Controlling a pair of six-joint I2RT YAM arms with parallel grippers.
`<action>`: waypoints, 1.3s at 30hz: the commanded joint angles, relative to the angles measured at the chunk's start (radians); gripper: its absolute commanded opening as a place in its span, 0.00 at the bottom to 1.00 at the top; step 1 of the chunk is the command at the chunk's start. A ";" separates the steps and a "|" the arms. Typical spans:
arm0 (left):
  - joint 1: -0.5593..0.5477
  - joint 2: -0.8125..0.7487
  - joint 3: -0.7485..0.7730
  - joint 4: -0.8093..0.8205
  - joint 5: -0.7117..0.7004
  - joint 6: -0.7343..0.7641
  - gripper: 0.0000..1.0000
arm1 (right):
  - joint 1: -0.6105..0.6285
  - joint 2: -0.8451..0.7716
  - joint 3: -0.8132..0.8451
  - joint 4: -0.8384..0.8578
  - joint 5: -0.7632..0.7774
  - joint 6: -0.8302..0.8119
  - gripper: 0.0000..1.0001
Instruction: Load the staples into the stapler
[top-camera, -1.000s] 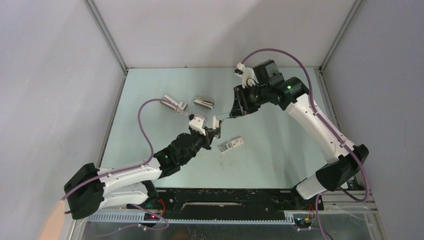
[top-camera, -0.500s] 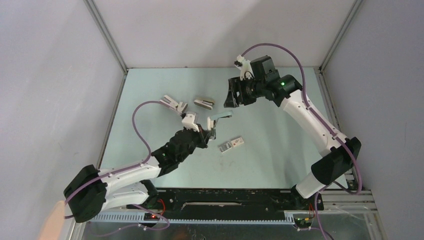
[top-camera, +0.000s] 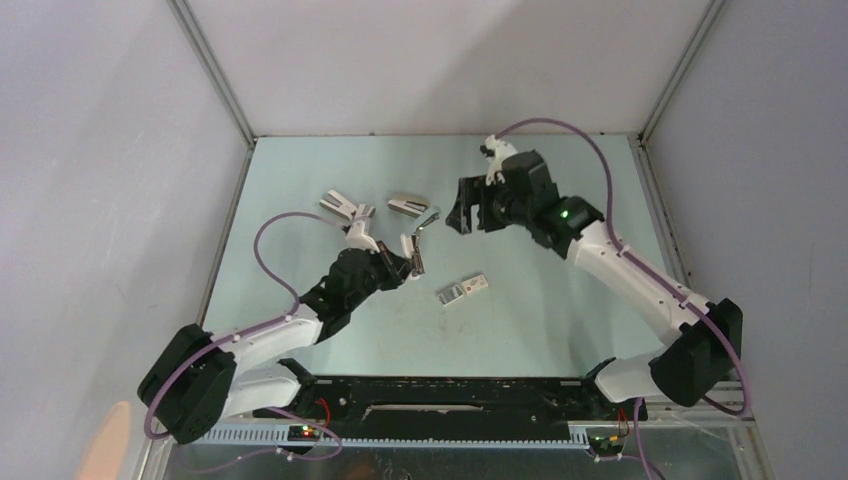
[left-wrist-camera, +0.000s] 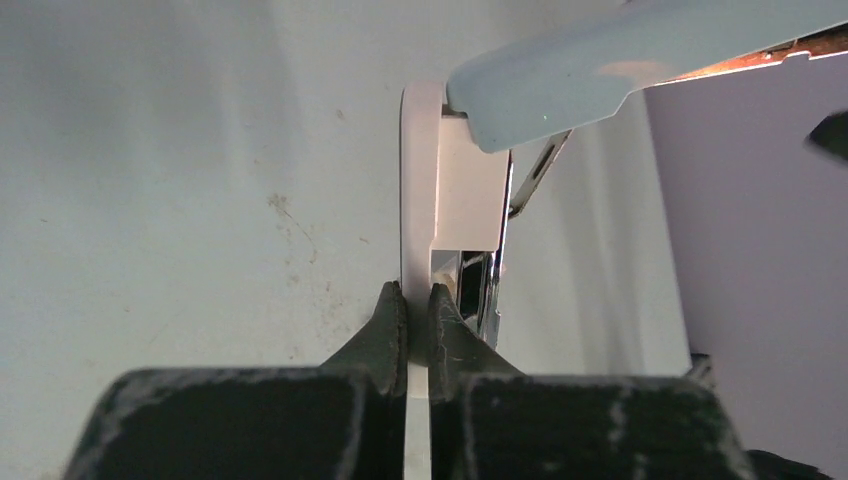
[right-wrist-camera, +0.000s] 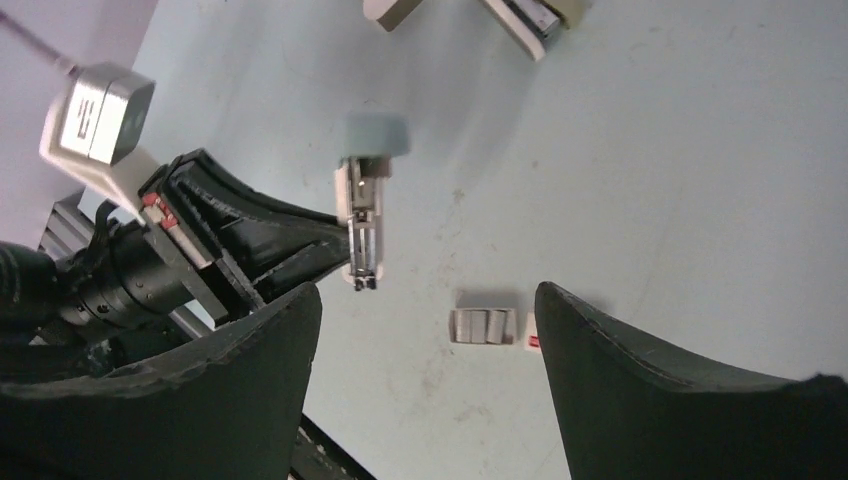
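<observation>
Grips the stapler (left-wrist-camera: 440, 190) by the thin edge of its white base in the tightly pinched left gripper (left-wrist-camera: 410, 315), held up over the middle of the table (top-camera: 560, 330), pale-blue cover swung open. Hangs the right gripper (right-wrist-camera: 425, 295) just right of it, fingers spread wide, holding nothing, well clear of the cover's tip. Shows the staples (top-camera: 462, 290) lying flat near the stapler's right, a beige wedge stapler (top-camera: 410, 205) and a white wedge stapler (top-camera: 340, 206) behind, open tabletop toward the right wall and near edge.

Stapler (left-wrist-camera: 455, 190) matt plastic and shiny metal, table (top-camera: 540, 300) scuffed
</observation>
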 joint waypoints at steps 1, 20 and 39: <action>0.029 0.041 -0.007 0.182 0.165 -0.150 0.00 | 0.119 -0.042 -0.126 0.245 0.216 0.055 0.81; 0.033 0.065 -0.026 0.310 0.240 -0.250 0.00 | 0.268 0.165 -0.191 0.498 0.402 0.095 0.62; 0.033 -0.042 0.008 0.058 0.154 -0.102 0.51 | 0.259 0.133 -0.191 0.466 0.384 -0.025 0.00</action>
